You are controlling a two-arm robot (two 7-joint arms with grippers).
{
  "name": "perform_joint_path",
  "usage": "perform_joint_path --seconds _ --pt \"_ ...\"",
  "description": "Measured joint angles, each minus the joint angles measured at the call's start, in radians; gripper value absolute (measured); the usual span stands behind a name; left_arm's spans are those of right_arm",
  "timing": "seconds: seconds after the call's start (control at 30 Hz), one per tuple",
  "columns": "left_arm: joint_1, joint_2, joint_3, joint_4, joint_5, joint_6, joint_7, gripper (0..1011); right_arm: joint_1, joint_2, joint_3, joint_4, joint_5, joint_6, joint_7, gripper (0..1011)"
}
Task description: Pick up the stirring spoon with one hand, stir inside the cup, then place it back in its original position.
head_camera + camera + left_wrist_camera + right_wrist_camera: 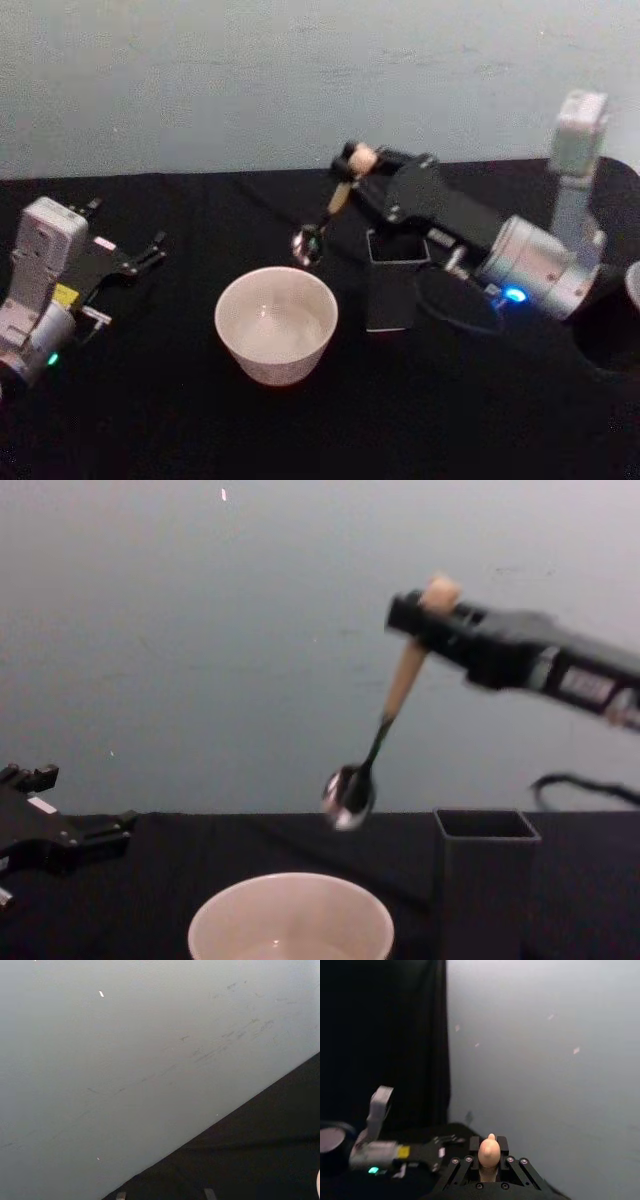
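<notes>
Where the spoon is: the spoon [400,685] hangs in the air, off the black counter [150,420], above and a little beyond the far rim of the cup [272,362]. It slants, with the knob uppermost and to the right and the shiny bowl lowest and to the left.
Right hand: the right hand [425,610] reaches in from the right. Its fingers are closed on the very top of the cream handle, just under the animal-head knob. The right wrist view shows the knob poking up between the two fingers.
Spoon against hand: the rest of the spoon (handle, dark neck and bowl) dangles free below the hand, down toward the cup.
Cup: it stands upright near the middle of the counter, mouth open. The spoon bowl is above the rim, neither touching it nor inside it.
Holder: a dark square holder [487,880] stands just right of the cup, its top open. It is probably the spoon's resting place.
Why held so: a grip at the top leaves the full length free to dip into the cup, and the slant aims the bowl at the mouth. I judge the carry nearly done and the lowering not yet begun.
Left hand: the left hand [152,250] rests parked at the counter's left, well apart from the cup.
</notes>
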Motion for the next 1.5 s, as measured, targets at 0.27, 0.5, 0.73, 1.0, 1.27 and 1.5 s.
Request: perform_joint_path --seconds 0.27,0.5,0.73,1.0,1.27,1.5 --pt "0.000 0.000 0.000 0.000 0.000 0.000 0.000 1001 0.041 -0.017 -0.082 0.082 -0.062 -0.033 0.026 203" --pt "0.000 0.000 0.000 0.000 0.000 0.000 0.000 1001 0.062 -0.044 -0.125 0.155 -0.139 -0.074 0.001 203" --pt "0.000 0.000 0.000 0.000 0.000 0.000 0.000 1001 0.083 -0.086 -0.146 0.240 -0.205 -0.123 -0.018 203" --pt "0.000 0.000 0.000 0.000 0.000 0.000 0.000 1002 0.105 -0.124 -0.158 0.308 -0.239 -0.149 -0.009 203" --pt "0.000 0.000 0.000 0.000 0.000 0.000 0.000 1001 0.112 -0.141 -0.165 0.334 -0.251 -0.152 0.007 203" --pt "0.000 0.000 0.000 0.000 0.000 0.000 0.000 1001 0.116 -0.145 -0.162 0.343 -0.258 -0.152 0.006 203"
